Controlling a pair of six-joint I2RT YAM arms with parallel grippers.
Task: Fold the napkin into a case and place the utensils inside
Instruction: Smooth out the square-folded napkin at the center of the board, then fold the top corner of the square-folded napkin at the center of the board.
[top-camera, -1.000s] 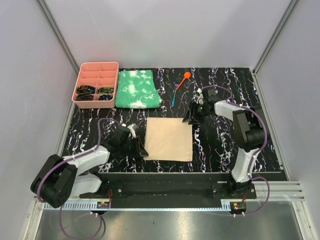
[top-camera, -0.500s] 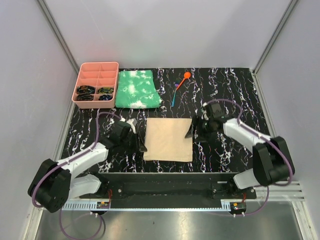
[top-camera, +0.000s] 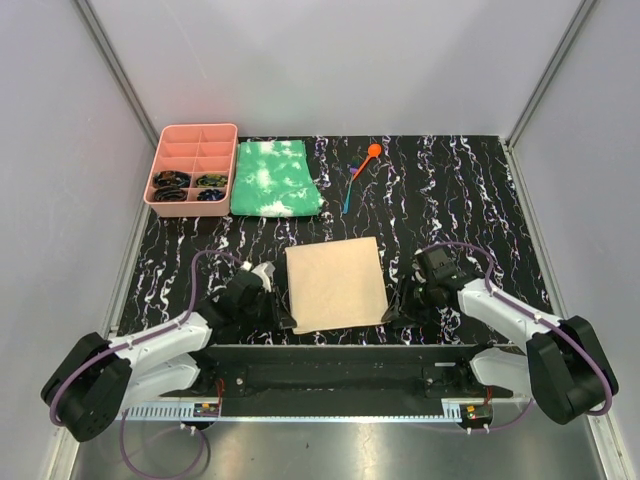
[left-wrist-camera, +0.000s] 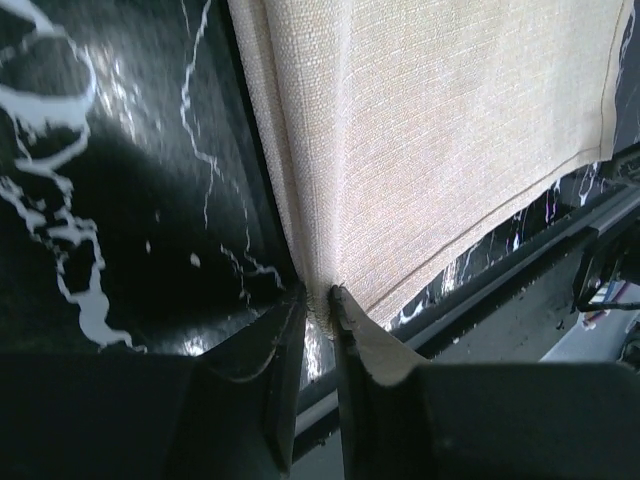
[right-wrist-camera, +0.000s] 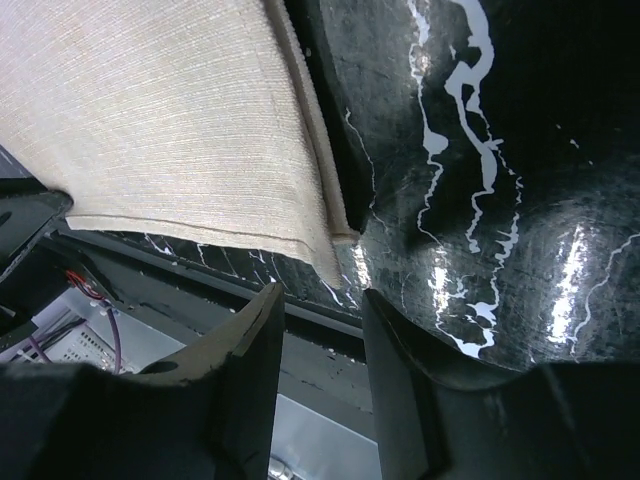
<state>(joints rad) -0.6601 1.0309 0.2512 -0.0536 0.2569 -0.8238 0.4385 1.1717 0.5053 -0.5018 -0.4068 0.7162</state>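
Overhead, the tan napkin (top-camera: 335, 285) lies spread flat on the black marbled table (top-camera: 450, 200), close to its near edge and turned a little askew, with one arm at each of its near corners. The left gripper (top-camera: 287, 320) sits at the near left corner and the right gripper (top-camera: 390, 313) at the near right corner. Well beyond the cloth, toward the far edge, the orange spoon (top-camera: 372, 152) and the slim blue utensil (top-camera: 347, 196) lie on the bare table, close together. A folded green-and-white cloth (top-camera: 275, 178) lies to their left, and beside it stands a pink tray (top-camera: 198, 127) with small dark items (top-camera: 172, 180) in its near compartments. Through the left wrist camera, the left gripper (left-wrist-camera: 320, 305) has its fingers (left-wrist-camera: 260, 360) drawn to a narrow slit, pinching the napkin's (left-wrist-camera: 450, 130) corner. A raised crease runs up the cloth from the pinch, and the rest lies flat on the marble. Through the right wrist camera, the right gripper (right-wrist-camera: 322, 295) has its fingers (right-wrist-camera: 250, 350) standing apart. The napkin's (right-wrist-camera: 170, 140) hemmed corner lies just ahead of that gap and is not clamped between them.
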